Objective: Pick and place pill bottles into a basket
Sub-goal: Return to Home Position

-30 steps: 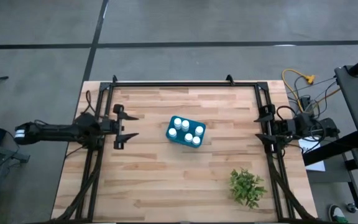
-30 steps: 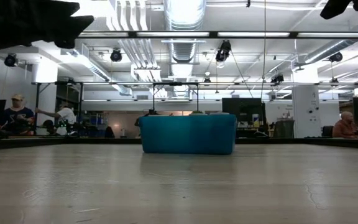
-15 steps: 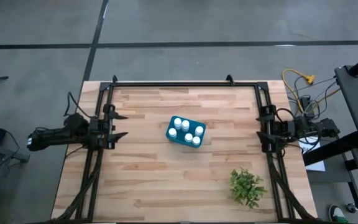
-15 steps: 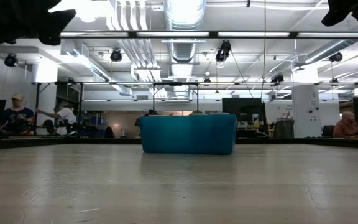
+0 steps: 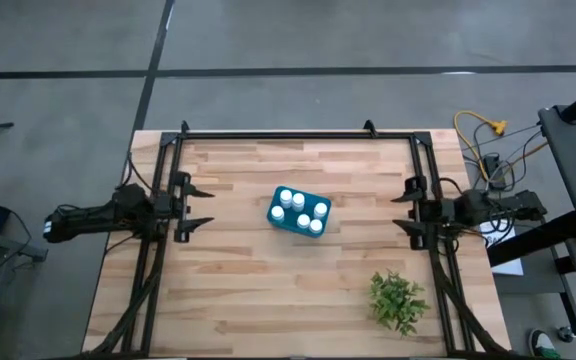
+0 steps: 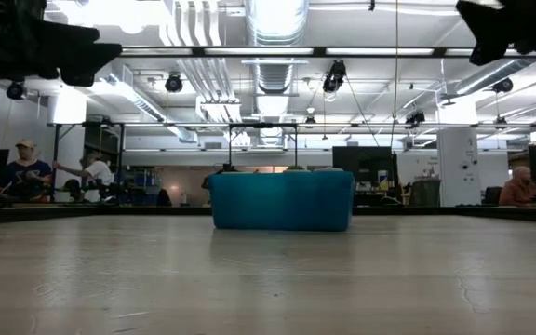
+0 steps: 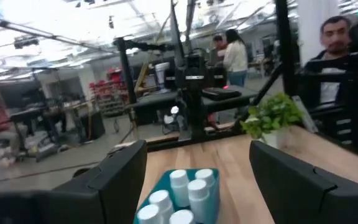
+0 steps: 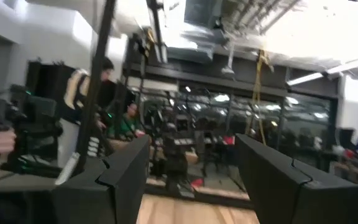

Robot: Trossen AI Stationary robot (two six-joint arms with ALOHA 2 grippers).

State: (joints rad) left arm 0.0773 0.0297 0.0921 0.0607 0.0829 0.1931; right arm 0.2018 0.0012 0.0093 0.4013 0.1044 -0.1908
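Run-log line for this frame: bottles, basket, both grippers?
pill bottles: six, all in basket | left gripper: open, empty, well left of basket | right gripper: open, empty, well right of basket

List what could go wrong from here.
1. The basket sits loose mid-table between the open left tool and open right tool; a stray swing could shove it.
2. The pill bottles stand taller than its rim, so a knock might tip one out.
3. The plant stands on the right tool's side and could get brushed.
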